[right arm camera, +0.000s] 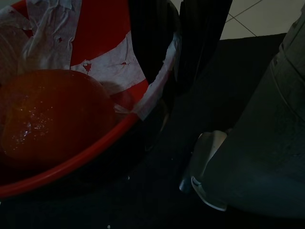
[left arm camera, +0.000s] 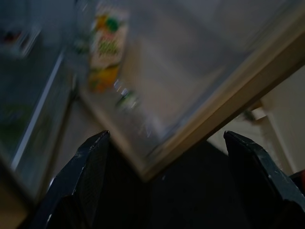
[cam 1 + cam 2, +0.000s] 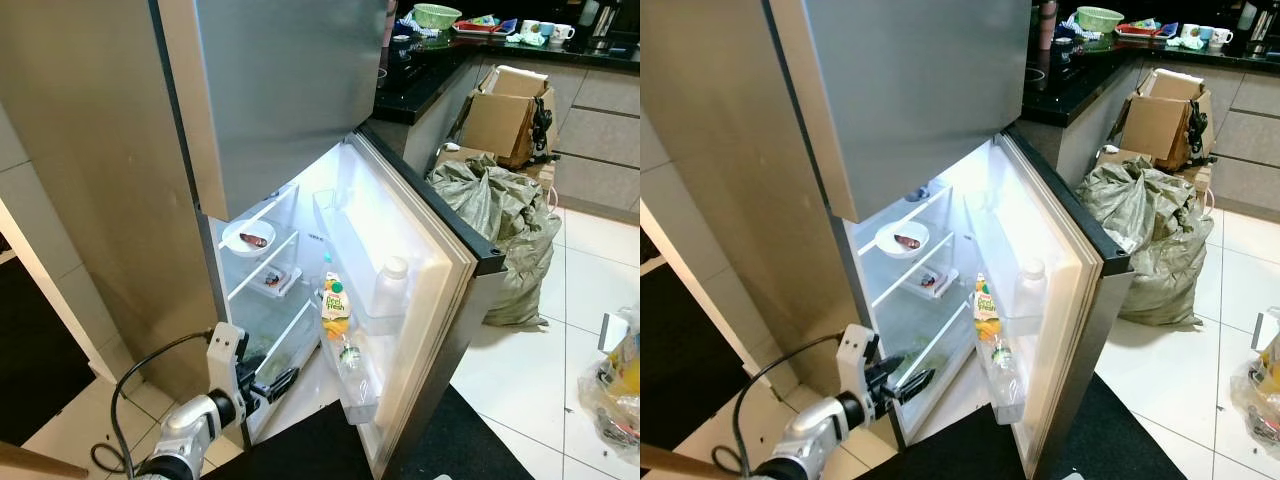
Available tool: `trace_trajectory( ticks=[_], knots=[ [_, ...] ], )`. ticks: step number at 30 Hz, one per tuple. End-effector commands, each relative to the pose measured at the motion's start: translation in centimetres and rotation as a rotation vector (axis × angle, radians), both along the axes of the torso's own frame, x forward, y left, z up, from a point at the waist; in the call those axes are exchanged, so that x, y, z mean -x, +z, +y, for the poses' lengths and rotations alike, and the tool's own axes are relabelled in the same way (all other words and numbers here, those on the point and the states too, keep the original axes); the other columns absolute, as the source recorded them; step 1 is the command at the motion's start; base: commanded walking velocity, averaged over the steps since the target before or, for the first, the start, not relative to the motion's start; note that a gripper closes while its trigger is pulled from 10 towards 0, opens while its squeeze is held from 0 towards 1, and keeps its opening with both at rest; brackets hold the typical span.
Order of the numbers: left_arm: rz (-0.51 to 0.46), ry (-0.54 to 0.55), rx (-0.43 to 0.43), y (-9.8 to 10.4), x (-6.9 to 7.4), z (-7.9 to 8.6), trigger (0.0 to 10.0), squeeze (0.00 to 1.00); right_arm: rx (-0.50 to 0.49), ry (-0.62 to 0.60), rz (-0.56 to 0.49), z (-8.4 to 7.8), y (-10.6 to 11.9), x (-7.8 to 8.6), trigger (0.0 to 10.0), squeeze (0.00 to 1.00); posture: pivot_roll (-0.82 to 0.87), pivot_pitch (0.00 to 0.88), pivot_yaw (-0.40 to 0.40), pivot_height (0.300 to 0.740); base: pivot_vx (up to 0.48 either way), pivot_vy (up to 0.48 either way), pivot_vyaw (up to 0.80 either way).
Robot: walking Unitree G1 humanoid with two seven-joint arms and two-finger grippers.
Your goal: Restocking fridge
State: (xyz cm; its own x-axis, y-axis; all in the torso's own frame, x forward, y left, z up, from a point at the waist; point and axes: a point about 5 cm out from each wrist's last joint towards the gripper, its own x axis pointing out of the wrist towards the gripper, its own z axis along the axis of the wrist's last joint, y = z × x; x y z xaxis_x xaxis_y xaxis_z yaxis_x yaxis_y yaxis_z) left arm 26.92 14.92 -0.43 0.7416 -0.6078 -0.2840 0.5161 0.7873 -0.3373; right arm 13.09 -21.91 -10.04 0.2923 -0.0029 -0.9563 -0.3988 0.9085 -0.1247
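Juice carton (image 3: 335, 305) beyond open L jaws

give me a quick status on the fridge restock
Left gripper open, empty, low at the open fridge. Right gripper shut on red bowl rim, orange inside. Nothing blocking the shelves.

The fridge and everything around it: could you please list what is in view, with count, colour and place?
Fridge: one, steel; lower door open.
Plate: one, white; upper shelf.
Juice carton: one, white-yellow; door rack.
Bottles: two, one milky, one clear; door rack.
Sacks: grey-green heap; floor, right.
Cardboard box: one, brown; behind sacks.
Basin: one, red; holds an orange fruit.
Left gripper: open, empty, by lowest shelf.
Right gripper: on the basin rim.
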Motion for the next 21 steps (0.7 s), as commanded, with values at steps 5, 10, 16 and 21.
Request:
trace_trajectory(
  ticks=[5,10,16,21],
  knots=[
    [0.111,0.068,-0.082,-2.1,2.0,2.0,10.0,0.00,0.004,0.080,-0.046,0.6,0.3,-1.0,10.0,0.00,-0.05,0.000,0.003,0.740,0.000,0.000,0.00],
    [0.201,0.103,-0.134,-3.6,3.8,2.9,10.0,0.00,-0.002,0.164,-0.095,1.2,0.7,-2.3,10.0,0.00,-0.04,0.000,0.002,0.740,0.000,0.000,0.00],
    [0.327,0.142,-0.185,-5.6,6.7,3.8,10.0,0.00,-0.010,0.357,-0.159,2.8,1.6,-4.6,10.0,0.00,-0.04,0.000,0.003,0.740,0.000,0.000,0.00],
    [0.369,0.153,-0.198,-6.3,7.8,3.9,10.0,0.00,-0.013,0.460,-0.192,3.7,2.1,-5.9,10.0,0.00,-0.04,0.000,0.001,0.740,0.000,0.000,0.00]
  ],
)
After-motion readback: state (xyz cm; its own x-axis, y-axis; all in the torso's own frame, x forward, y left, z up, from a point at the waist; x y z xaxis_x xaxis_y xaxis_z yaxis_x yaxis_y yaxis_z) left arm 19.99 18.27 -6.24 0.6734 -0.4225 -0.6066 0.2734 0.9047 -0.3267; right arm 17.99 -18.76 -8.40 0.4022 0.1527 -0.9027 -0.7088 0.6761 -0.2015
